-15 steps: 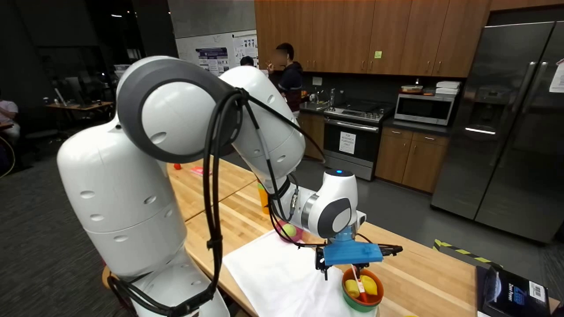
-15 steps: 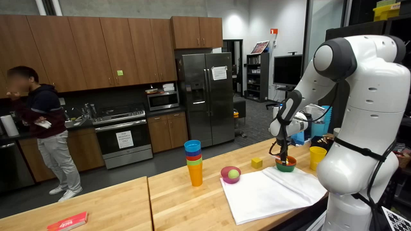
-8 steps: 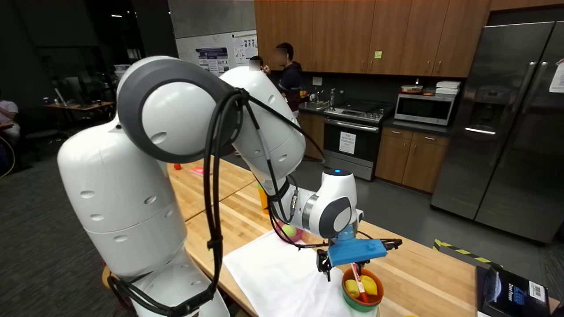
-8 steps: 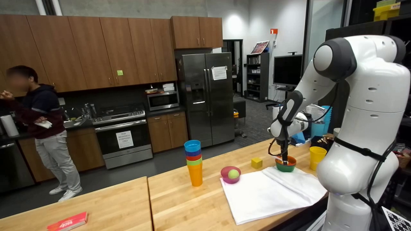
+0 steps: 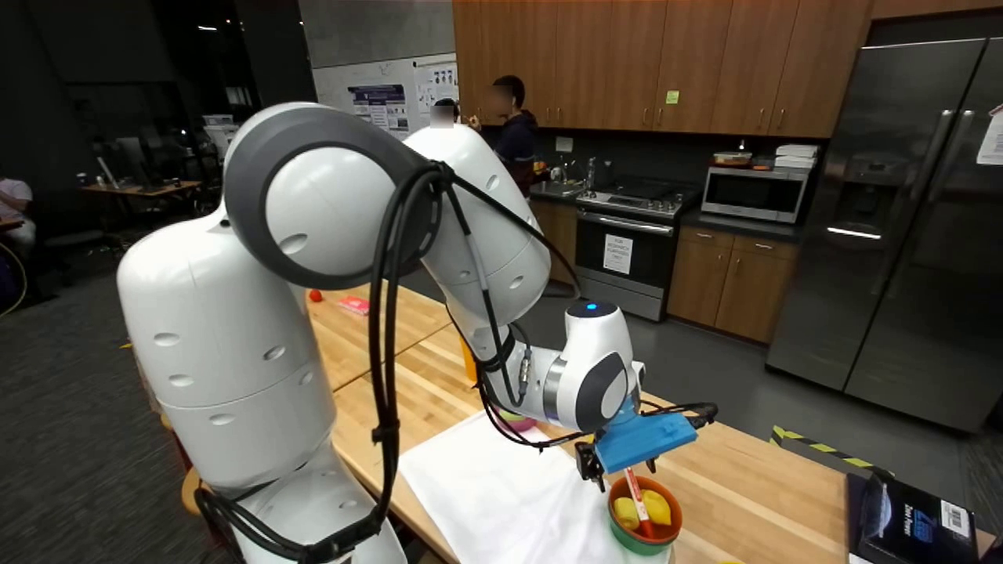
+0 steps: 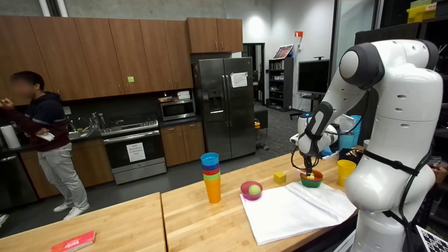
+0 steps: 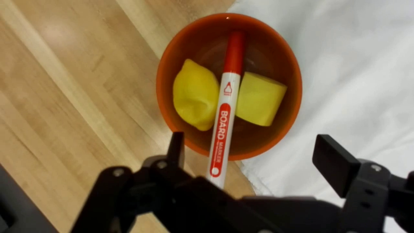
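While your pincer (image 7: 252, 145) stands wide in the wrist view, jaws well apart, the orange bowl (image 7: 268, 60) lies at its eleven o'clock, holding a lemon (image 7: 195, 97) at nine, a yellow block (image 7: 260, 99) at three and a slim marker (image 7: 226, 110) from twelve past six; whether that touches the pincer, you cannot tell.

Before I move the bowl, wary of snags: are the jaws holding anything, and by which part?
Nothing is held: the jaws stand open; the marker leans in the bowl.
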